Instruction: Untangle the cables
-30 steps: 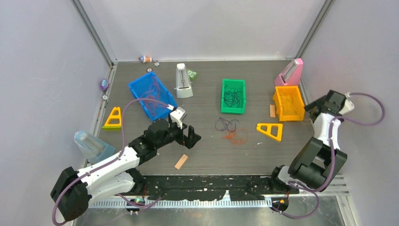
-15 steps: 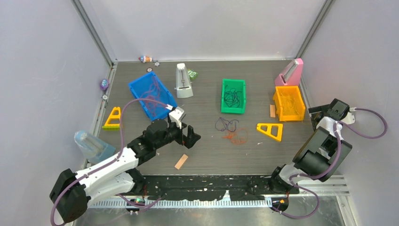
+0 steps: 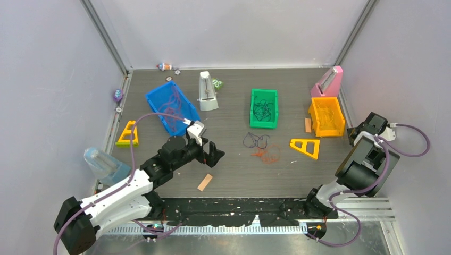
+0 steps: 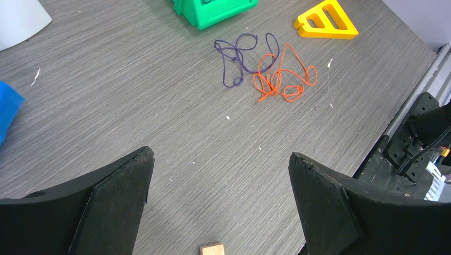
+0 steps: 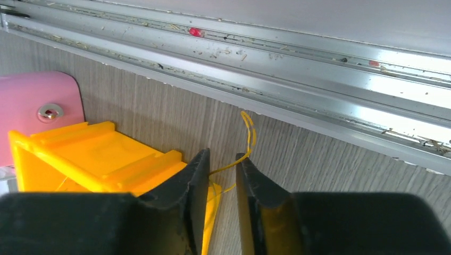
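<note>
A dark purple cable [image 3: 256,140] [image 4: 234,51] and an orange cable [image 3: 267,154] [image 4: 274,82] lie looped side by side on the table's middle, touching. My left gripper [image 3: 213,154] [image 4: 220,156] hovers wide open to their left, holding nothing. My right gripper [image 3: 355,132] [image 5: 222,156] is at the right edge beside the orange bin [image 3: 326,133] [image 5: 95,154]. Its jaws stand close together with a small gap. A thin yellow cable [image 5: 247,133] runs from the bin across that gap toward the metal rail.
A green bin [image 3: 264,126] and a blue bin [image 3: 159,114] hold more thin cables. Yellow triangles [image 3: 306,147] [image 3: 128,133], wooden sticks [image 3: 205,182] [image 3: 308,125], a white wedge [image 3: 206,91] and a pink block [image 3: 327,82] lie around. The rail [image 5: 319,101] borders the right edge.
My right arm has drawn back and down toward the right edge, and its jaws have narrowed around the yellow cable. The left arm has shifted slightly left, still wide open.
</note>
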Available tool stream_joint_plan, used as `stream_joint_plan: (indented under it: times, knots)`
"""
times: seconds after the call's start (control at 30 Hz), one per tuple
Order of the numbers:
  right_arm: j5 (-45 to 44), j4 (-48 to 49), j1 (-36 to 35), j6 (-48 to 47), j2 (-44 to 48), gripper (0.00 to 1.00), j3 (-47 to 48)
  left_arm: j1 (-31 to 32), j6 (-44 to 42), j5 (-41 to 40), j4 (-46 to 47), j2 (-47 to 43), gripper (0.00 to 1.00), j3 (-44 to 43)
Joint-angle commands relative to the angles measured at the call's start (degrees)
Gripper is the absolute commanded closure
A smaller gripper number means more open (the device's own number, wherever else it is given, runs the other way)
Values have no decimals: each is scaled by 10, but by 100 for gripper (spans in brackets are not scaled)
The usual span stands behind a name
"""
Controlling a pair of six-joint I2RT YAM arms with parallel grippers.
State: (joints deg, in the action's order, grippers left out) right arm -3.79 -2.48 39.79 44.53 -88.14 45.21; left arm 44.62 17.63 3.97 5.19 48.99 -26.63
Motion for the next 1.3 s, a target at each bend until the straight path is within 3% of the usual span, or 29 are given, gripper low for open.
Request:
stream_joint_plan:
  times: [0.0, 0.03, 0.1, 0.23, 0.43, 0.67, 0.8, 1.27]
  knots:
    - [-22, 20, 0, 20, -6, 80, -14, 2, -4, -15, -2, -14, 1, 7]
    - [-30, 20, -3, 20, 5, 90, -18, 2, -4, -15, -3, -15, 1, 7]
    - [-49, 17, -11, 17, 29, 94, -25, 2, -6, -18, -4, -15, 1, 7]
    - [-95, 4, -47, 4, 89, 95, -26, 2, -4, -20, -4, -15, 1, 8]
    - [-161, -9, -155, -58, 148, 95, 12, 2, -3, -22, -3, -13, 1, 7]
    - [-57, -41, -232, -188, 62, 95, 127, 2, -3, -21, -1, -10, 1, 7]
    - [-52, -76, -267, -233, 15, 95, 172, 2, -5, -22, -2, -8, 1, 6]
    - [-19, -130, -267, -257, -150, 95, 252, 2, -4, -8, -5, 17, 2, -10]
